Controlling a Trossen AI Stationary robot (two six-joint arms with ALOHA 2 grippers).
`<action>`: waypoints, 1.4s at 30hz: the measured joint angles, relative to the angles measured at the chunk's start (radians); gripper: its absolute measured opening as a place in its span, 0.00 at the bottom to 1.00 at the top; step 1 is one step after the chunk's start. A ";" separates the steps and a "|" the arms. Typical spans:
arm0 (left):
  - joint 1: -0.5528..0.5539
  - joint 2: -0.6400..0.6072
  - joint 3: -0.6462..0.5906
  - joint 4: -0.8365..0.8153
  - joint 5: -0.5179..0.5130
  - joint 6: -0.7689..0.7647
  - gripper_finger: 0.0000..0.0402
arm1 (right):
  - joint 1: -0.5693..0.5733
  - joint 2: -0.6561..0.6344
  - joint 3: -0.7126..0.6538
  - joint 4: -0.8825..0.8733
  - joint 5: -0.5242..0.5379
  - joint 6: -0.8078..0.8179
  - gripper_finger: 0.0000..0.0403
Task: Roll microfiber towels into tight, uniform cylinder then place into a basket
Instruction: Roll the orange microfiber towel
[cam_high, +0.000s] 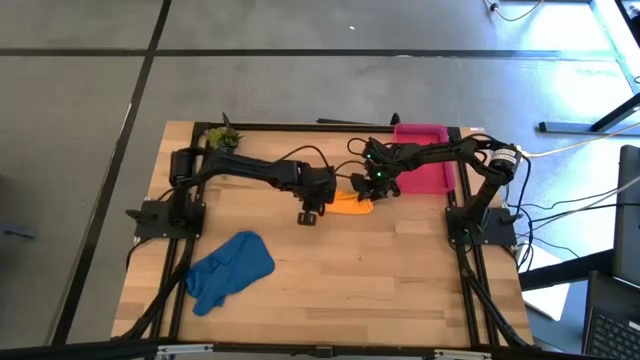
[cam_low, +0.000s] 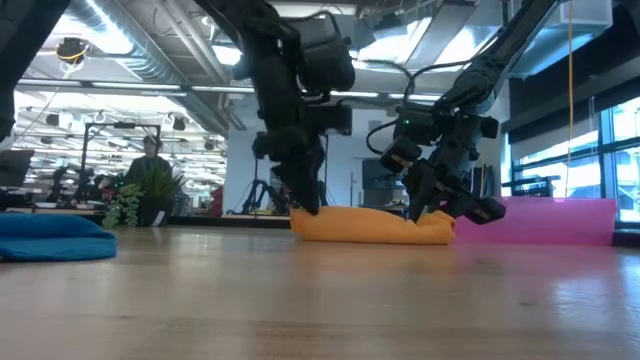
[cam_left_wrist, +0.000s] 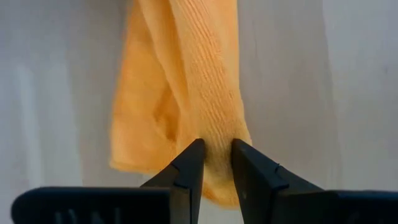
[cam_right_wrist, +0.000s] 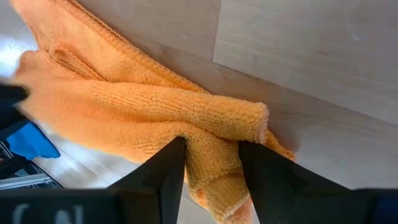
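The orange towel (cam_high: 352, 204) lies bunched in a long lump on the table's middle, also seen in the low view (cam_low: 370, 225). My left gripper (cam_high: 326, 203) is shut on its left end, and my right gripper (cam_high: 378, 190) is shut on its right end. The blue towel (cam_high: 232, 268) lies crumpled on the table near the front left, touched by nothing. The pink basket (cam_high: 425, 160) stands at the far right, beside my right arm. My left gripper pinches a raised fold of the orange towel near its left end (cam_left_wrist: 217, 146) between its two fingers. The fingers come from above, pointing down (cam_low: 305, 205). The towel rests on the table. My right gripper pinches a thick fold of several layers at the towel's right end (cam_right_wrist: 211, 152) between its two fingers. The fingers come slanting down from the right (cam_low: 440, 212). That end rests on the table.
A small green potted plant (cam_high: 222, 137) stands at the far left corner. Black frame rails run along the table's left and right sides. Bare wood lies between the blue towel and the right rail at the front.
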 joint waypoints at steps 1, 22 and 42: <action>0.000 0.006 -0.001 -0.009 0.001 -0.005 0.18 | 0.000 0.000 0.000 0.000 -0.001 0.000 0.40; 0.034 -0.010 0.001 -0.021 0.014 -0.015 0.00 | 0.000 0.001 0.000 0.003 -0.001 -0.004 0.40; 0.135 -0.010 0.082 -0.079 0.150 -0.071 0.00 | 0.000 0.001 0.000 0.000 0.000 -0.003 0.40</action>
